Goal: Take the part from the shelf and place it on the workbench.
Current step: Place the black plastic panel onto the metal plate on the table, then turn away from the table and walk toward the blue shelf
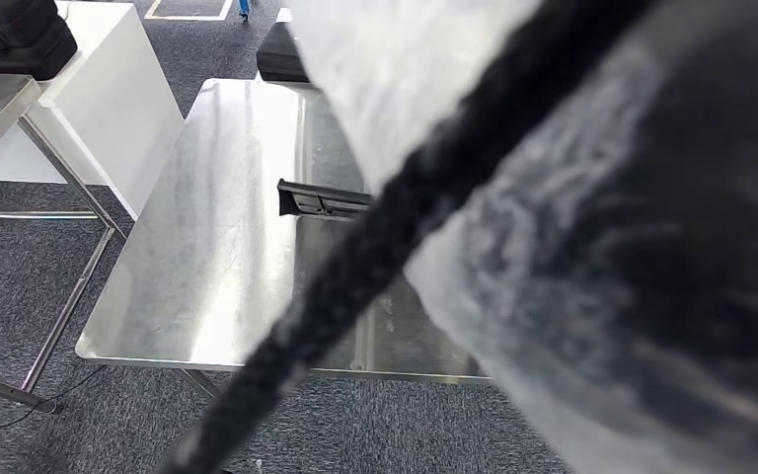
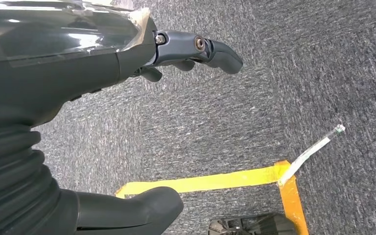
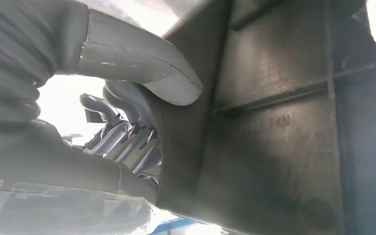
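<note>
At the upper left of the head view stood a white cabinet (image 1: 109, 89) with a black case (image 1: 10, 35) on top, and beside it, filling the left and centre of the frame, lay the bare steel surface (image 1: 217, 237) of the workbench. Near the centre the part (image 3: 284, 127), a dark ribbed plastic panel, was carried over the workbench, partly hidden by something blurred close to the camera, with a slim black edge (image 1: 321, 200) jutting out.

In the right wrist view the right hand (image 3: 142, 98) gripped that panel, thumb pressed on one face and fingers curled behind its rim. The left hand (image 2: 186, 56) hung over grey carpet marked with yellow tape (image 2: 210, 181), fingers loosely apart and holding nothing.

The carry looked nearly finished, with the placing step still ahead. The next move likely called for lowering the panel flat onto the steel, then loosening the grip.
</note>
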Robot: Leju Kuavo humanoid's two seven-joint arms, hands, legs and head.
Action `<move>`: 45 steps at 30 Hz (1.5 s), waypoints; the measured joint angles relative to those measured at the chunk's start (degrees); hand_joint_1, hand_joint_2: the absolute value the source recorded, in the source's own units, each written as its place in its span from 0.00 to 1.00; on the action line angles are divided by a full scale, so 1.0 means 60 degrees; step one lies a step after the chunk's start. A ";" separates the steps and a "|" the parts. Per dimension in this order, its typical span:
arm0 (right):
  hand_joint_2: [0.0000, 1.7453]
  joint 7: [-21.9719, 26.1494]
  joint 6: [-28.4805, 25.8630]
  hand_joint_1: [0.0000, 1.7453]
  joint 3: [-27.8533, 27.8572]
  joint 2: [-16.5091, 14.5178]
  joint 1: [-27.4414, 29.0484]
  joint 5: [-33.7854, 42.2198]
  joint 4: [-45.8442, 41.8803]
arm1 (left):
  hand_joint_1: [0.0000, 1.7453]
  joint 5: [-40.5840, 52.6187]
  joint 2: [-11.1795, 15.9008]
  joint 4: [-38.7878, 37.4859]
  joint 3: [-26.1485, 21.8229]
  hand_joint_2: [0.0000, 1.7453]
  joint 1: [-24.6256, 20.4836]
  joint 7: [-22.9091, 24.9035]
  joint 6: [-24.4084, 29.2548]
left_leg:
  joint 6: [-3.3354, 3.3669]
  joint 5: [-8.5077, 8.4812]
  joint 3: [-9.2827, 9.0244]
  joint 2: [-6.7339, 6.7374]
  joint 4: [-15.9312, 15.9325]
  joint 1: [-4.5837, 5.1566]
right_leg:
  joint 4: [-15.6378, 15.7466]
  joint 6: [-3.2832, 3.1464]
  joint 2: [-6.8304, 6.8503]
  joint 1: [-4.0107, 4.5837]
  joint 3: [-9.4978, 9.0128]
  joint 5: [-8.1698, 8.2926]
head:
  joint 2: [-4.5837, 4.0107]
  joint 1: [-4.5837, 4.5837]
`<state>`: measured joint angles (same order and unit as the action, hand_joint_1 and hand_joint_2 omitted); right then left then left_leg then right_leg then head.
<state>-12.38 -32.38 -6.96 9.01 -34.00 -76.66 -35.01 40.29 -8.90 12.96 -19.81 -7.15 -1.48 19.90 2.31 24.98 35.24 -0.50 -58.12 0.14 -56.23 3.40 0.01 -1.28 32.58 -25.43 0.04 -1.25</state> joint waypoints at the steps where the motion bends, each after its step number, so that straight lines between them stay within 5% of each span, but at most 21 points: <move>1: 1.00 0.0009 -0.0004 1.00 0.0030 0.0023 0.0021 0.0002 0.0053 | 0.00 -0.0038 0.0000 0.0000 -0.0016 1.00 0.0004 -0.0002 0.0000 | 0.0000 0.0000 -0.0001 0.0000 0.0000 -0.0001 | 0.0000 0.0000 0.0000 0.0000 -0.0002 0.0000 | 0.0000 0.0000; 5: 1.00 0.0096 -0.0064 1.00 0.0099 0.0115 0.0114 0.0014 0.0235 | 0.00 -0.0395 0.0000 -0.0002 -0.0149 1.00 0.0034 -0.0167 0.0018 | 0.0000 0.0000 -0.0003 0.0001 0.0001 0.0000 | 0.0000 0.0000 0.0000 0.0000 -0.0007 0.0000 | 0.0000 0.0001; 8: 0.25 0.0196 -0.0181 0.25 0.0171 0.0184 0.0152 0.0060 0.0366 | 0.00 -0.0778 -0.0001 -0.0004 -0.0357 1.00 0.0070 -0.0466 0.0100 | 0.0000 0.0000 -0.0004 -0.0001 0.0001 0.0001 | 0.0000 0.0000 0.0000 -0.0001 -0.0009 0.0000 | 0.0000 0.0001; 9: 0.00 0.0232 -0.0211 0.00 0.0194 0.0210 0.0176 0.0072 0.0411 | 0.00 -0.0903 0.0000 -0.0004 -0.0446 0.75 0.0082 -0.0539 0.0138 | 0.0000 0.0000 -0.0003 -0.0002 0.0001 0.0002 | 0.0000 0.0000 0.0001 -0.0001 -0.0010 0.0000 | 0.0000 0.0001; 12: 0.00 0.0317 -0.0248 0.00 0.0232 0.0282 0.0269 0.0081 0.0533 | 0.00 -0.1135 0.0004 -0.0004 -0.0689 0.00 0.0138 -0.0624 0.0267 | 0.0001 0.0000 0.0004 -0.0001 0.0001 0.0002 | 0.0000 0.0002 -0.0001 -0.0001 -0.0010 0.0002 | 0.0000 0.0000; 27: 0.00 0.0970 -0.0590 0.00 0.0199 0.0455 0.0144 0.0079 0.0810 | 0.00 -0.0966 0.0042 -0.0026 -0.0779 0.00 0.0204 -0.0698 0.0188 | 0.0000 0.0000 0.0010 0.0000 0.0002 -0.0001 | -0.0003 0.0003 -0.0001 0.0003 -0.0006 0.0001 | 0.0000 0.0000; 32: 0.00 0.1695 -0.1039 0.00 0.0192 0.0732 0.0009 0.1032 0.0478 | 0.00 -0.0950 0.0050 -0.0032 -0.0771 0.00 0.0227 -0.0767 0.0000 | 0.0001 0.0000 0.0012 -0.0002 0.0001 0.0002 | -0.0003 0.0003 0.0000 0.0001 -0.0008 0.0002 | 0.0000 0.0000; 45: 0.00 0.2905 -0.1168 0.00 0.1608 0.2783 0.0735 0.3923 -0.3891 | 0.00 -0.1169 0.0058 -0.0036 -0.0777 0.00 0.0364 -0.0882 0.0106 | 0.0021 0.0015 0.0020 -0.0019 -0.0001 0.0009 | 0.0001 0.0030 0.0014 -0.0002 -0.0001 -0.0016 | 0.0000 0.0000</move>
<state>5.05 -39.39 2.69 25.71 -29.59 -53.13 -58.35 33.28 -8.55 12.74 -24.47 -4.96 -6.77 20.53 2.44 25.07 35.37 -0.62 -58.13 0.20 -56.22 3.58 0.09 -1.30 32.57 -25.52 0.04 -1.25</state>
